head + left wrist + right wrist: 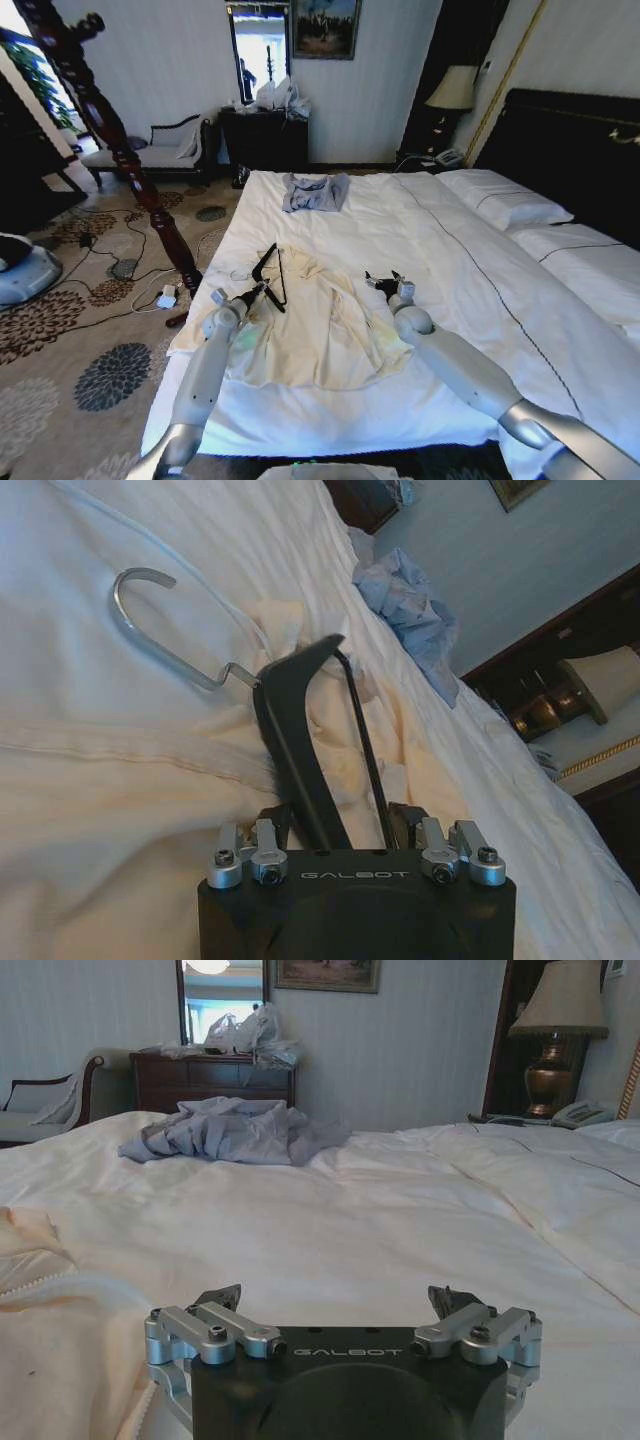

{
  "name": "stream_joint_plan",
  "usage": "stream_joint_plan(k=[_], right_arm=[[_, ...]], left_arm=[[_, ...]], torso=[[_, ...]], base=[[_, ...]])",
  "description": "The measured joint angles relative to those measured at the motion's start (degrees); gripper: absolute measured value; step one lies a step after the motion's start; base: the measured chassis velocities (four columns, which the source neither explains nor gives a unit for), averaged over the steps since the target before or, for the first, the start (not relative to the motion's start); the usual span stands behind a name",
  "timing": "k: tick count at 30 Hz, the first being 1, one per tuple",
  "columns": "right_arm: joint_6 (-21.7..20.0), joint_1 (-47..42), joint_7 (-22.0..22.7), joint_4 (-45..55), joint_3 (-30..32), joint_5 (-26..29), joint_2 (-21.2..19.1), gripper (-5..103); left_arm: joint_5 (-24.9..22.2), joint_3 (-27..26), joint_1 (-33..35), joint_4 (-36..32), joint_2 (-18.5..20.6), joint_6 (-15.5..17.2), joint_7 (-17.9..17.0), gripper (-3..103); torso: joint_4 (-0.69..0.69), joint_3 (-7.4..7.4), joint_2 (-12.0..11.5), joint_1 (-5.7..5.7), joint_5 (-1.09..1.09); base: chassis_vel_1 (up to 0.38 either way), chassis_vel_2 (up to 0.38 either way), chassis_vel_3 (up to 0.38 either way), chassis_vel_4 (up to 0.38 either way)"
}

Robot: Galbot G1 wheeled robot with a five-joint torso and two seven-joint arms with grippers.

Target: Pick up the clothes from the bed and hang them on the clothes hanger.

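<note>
**Hanger between the fingers, shirt waiting on the bed**

The left gripper (335, 842) has the clothes hanger (270, 274) between its part-open fingers, 1 black shoulder arm and the thin bottom bar running down into the jaws. From the left wrist view the silver hook (160, 625) points away over the sheet, with the hanger's far end lying against the cream fabric.

Take the clothes (320, 330) as the landmark: the shirt lies spread and wrinkled near the foot of the bed (470, 260), on its left half. The hanger sits at the shirt's upper left edge, near what looks like the collar. The right gripper (387, 283) hovers at the shirt's upper right edge, fingers spread wide, nothing between them; its wrist view has the cream cloth just off to 1 side. A grey-blue garment (315, 191) lies well beyond the shirt, toward the dark dresser, untouched.

Judging the step: this is just before the threading stage, hanger not yet gripped, shirt not yet on it. Once the hanger is gripped, the next move calls for the right gripper to pinch up the collar or a shoulder so the left can slip a hanger arm inside. Thin cloth, so expect it to bunch and slide.
</note>
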Motion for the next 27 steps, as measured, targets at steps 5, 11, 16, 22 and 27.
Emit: stream_joint_plan(k=[5, 11, 16, 22, 27], right_arm=[[0.0, 0.0, 0.0, 0.1, 0.0, 0.0, 0.0, 100], [0.0, 0.0, 0.0, 0.1, 0.0, 0.0, 0.0, 100], [0.1, -0.4, 0.0, 0.0, 0.2, -0.2, 0.0, 100], [0.7, -0.7, 0.0, 0.0, 0.5, -0.6, 0.0, 100], [2.0, -0.7, 0.0, -0.3, 0.7, -0.6, 0.1, 100]], left_arm=[[0.3, 0.0, -0.8, 1.4, -1.0, 0.5, 0.0, 59], [0.7, -0.2, -1.3, 3.1, -1.4, 0.5, 0.4, 52], [0.6, -0.2, -1.8, 4.7, -1.4, 0.6, 1.7, 32], [0.3, -0.1, -1.7, 4.6, -0.9, 0.2, 3.6, 18], [0.3, 0.1, -0.3, 1.6, 0.6, -1.6, 4.5, 15]], torso=[[0.0, 0.0, 0.0, 0.0, 0.0], [0.0, 0.0, 0.0, 0.0, 0.0], [0.01, 0.0, 0.0, 0.0, -0.01], [0.0, -0.01, 0.0, -0.01, -0.01], [0.0, 0.0, 0.0, 0.0, -0.02]], base=[[0.0, 0.0, 0.0, 0.0], [0.0, 0.0, 0.0, 0.0], [0.0, 0.0, 0.0, 0.0], [0.0, 0.0, 0.0, 0.0], [0.0, 0.0, 0.0, 0.0]])
